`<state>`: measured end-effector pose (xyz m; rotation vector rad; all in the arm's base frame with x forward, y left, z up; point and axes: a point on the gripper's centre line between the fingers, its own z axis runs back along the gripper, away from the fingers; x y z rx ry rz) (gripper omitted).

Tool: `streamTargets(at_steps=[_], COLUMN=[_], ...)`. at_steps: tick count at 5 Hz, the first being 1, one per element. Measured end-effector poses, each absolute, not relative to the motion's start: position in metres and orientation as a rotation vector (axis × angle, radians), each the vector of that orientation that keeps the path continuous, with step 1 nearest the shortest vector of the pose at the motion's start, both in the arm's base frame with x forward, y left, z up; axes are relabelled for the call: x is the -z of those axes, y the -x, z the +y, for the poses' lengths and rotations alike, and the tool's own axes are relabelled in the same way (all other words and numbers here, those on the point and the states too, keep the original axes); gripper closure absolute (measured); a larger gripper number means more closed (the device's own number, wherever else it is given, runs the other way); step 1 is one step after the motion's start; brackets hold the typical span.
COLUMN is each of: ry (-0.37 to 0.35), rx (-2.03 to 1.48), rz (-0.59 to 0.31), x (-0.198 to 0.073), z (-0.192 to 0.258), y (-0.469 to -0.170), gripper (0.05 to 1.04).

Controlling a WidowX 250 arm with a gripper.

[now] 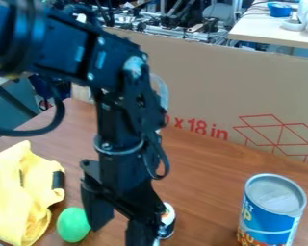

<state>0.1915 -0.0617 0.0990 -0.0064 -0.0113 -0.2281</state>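
The black gripper [121, 228] hangs over the near part of the brown table, its two fingers spread apart and no object visible between them. Just left of its left finger is a green rounded object [73, 225]; whether they touch I cannot tell. Partly hidden behind the right finger stands a small white and black object [168, 222]. A yellow cloth or bag [18, 194] with a black strip lies crumpled at the left. At the lower right a blue can [271, 211] stands upright.
A tall cardboard panel [211, 91] with red print runs behind the wooden table [201, 178]. Beyond it are metal equipment and a light-topped desk [259, 30] holding a blue container [279, 9]. A black cable loops beside the arm at the left.
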Motion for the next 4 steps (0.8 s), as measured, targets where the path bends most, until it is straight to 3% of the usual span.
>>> streamTargets(at_steps=[4], ry=[0.026], rx=[0.242], rz=[0.0], x=[-0.089], z=[-0.08], y=[-0.199], gripper=[0.081])
